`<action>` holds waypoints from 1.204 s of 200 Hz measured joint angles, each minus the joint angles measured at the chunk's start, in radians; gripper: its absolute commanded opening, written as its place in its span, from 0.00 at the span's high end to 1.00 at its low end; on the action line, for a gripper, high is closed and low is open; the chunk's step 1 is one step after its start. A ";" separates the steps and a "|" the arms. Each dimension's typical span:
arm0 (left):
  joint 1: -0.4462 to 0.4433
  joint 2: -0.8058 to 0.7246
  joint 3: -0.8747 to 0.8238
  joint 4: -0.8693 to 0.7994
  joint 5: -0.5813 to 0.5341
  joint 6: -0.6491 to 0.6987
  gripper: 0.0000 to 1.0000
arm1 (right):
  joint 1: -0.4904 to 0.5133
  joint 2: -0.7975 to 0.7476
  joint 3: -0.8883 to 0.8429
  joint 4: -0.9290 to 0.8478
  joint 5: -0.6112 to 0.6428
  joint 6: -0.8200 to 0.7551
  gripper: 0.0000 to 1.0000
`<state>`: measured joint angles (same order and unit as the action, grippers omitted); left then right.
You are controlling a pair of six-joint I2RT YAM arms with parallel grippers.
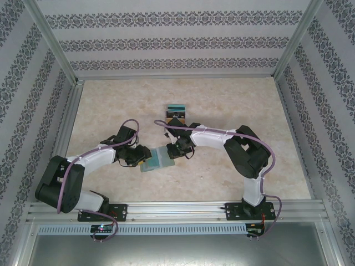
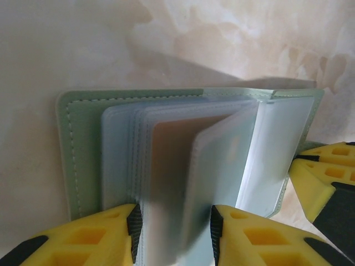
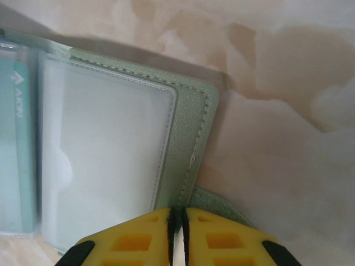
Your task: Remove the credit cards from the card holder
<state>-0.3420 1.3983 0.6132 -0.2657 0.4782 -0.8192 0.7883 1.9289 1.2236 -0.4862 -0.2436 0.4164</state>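
Two grippers: left gripper [image 1: 138, 157] and right gripper [image 1: 173, 151] are both down at the card holder [image 1: 157, 159], one on each side, and it's tight in there!
Card holder: open on the table [image 1: 249, 111], in the near-middle between the two arms. The grey-green cover is down and the clear pocket leaves [image 2: 183, 138] are fanned up off it.
Left gripper's grip: in the left wrist view the yellow fingers [image 2: 94, 241] sit either side of a bunch of those leaves. The black pads stand well apart, so it is not clamped on the leaves.
Right gripper's grip: in the right wrist view the fingers [image 3: 133, 238] are all but together. Only a thin pale sliver shows between the pads, and the stitched edge of the cover runs straight into them, so this is a pinch on the cover's edge. The left wrist view shows the same yellow fingers at the holder's right edge.
Orange-brown card [image 2: 177, 149]: showing through a frosted leaf, tucked in its pocket inside the bunch between the left gripper's fingers.
Teal card [image 3: 12, 160]: pale print, in a pocket at the left edge of the right wrist view, inside the holder.
Outer pocket [image 3: 105, 160]: clear, stitched onto the right-hand cover, with a thumb notch on its left side.
Tab [image 3: 219, 206]: grey-green, poking out from under the cover's corner, just beside the right fingertips.
Cards already out [image 1: 176, 112]: a teal one and a dark one with an orange patch. They touch each other, farther up the table and apart from the holder. Whether they lie flat or stand propped, I can't tell.
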 measured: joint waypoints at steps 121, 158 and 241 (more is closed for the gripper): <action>-0.018 0.000 0.001 0.115 0.072 -0.023 0.07 | 0.006 0.000 0.000 0.000 0.013 0.002 0.82; -0.023 0.000 0.000 0.126 0.076 -0.023 0.06 | 0.006 0.000 0.000 0.000 0.014 0.005 0.81; -0.034 -0.014 -0.013 0.174 0.097 -0.038 0.05 | 0.007 0.000 -0.002 0.003 0.014 0.008 0.79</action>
<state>-0.3759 1.3842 0.5999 -0.0914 0.5751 -0.8570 0.7952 1.9289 1.2213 -0.4831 -0.2295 0.4244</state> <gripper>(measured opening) 0.949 0.207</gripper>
